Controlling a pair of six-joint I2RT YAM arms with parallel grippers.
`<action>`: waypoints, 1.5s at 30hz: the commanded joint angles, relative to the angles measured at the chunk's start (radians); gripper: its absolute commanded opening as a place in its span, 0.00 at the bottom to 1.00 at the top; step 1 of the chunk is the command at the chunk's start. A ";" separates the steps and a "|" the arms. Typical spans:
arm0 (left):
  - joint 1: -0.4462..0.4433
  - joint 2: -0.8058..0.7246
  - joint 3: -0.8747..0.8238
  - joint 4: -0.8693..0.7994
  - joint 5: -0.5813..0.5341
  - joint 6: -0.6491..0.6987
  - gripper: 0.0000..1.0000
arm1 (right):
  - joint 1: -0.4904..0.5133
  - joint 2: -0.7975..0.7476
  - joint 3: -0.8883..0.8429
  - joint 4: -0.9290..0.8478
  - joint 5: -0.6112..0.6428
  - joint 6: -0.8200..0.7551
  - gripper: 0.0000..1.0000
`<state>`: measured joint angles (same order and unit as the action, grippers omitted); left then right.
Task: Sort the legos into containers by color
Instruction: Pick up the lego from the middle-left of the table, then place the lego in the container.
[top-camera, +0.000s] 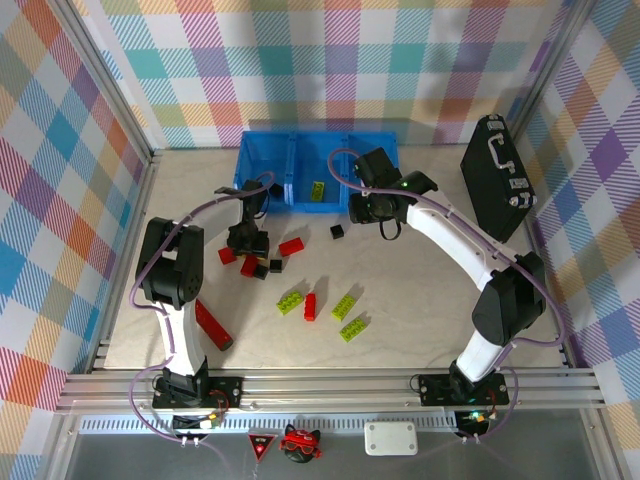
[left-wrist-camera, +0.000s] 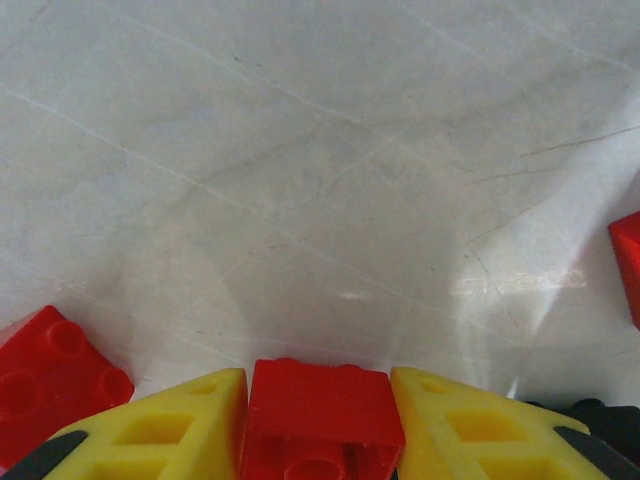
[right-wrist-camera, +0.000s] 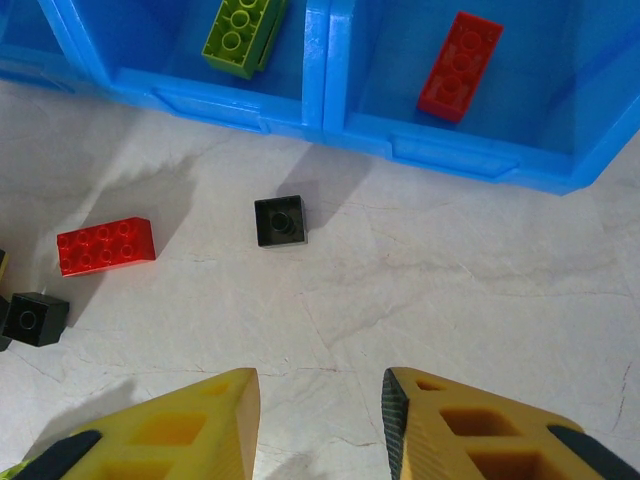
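Left wrist view: a red brick (left-wrist-camera: 322, 410) sits between the yellow fingers (left-wrist-camera: 150, 430) of the left hand (left-wrist-camera: 318, 378), its lower part cut off by the frame edge. A studded red piece (left-wrist-camera: 55, 385) beside it is also cropped. The pale worktop (left-wrist-camera: 320, 150) is seen glossy and finely scratched. The right hand (right-wrist-camera: 320, 378) is held narrowly parted and empty. A lime brick (right-wrist-camera: 243, 30), cut off at the top, and a long red brick (right-wrist-camera: 460, 65) are seen in adjoining translucent blue bins (right-wrist-camera: 325, 60). A square black brick (right-wrist-camera: 280, 220) is seen on the worktop nearby.
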<state>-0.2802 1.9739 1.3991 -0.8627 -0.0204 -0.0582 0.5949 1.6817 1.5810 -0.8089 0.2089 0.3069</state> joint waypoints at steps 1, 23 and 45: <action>-0.005 0.006 0.019 -0.030 -0.016 0.010 0.38 | -0.003 -0.034 -0.017 -0.010 -0.003 0.019 0.39; 0.004 -0.198 0.092 0.028 0.191 -0.228 0.31 | 0.001 -0.089 -0.188 0.187 -0.341 0.202 0.39; -0.057 -0.296 0.006 0.390 0.472 -0.619 0.29 | 0.092 0.035 -0.151 0.396 -0.539 0.208 0.46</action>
<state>-0.3241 1.7191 1.4158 -0.5098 0.4057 -0.6407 0.6815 1.6924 1.3827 -0.4480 -0.2932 0.5232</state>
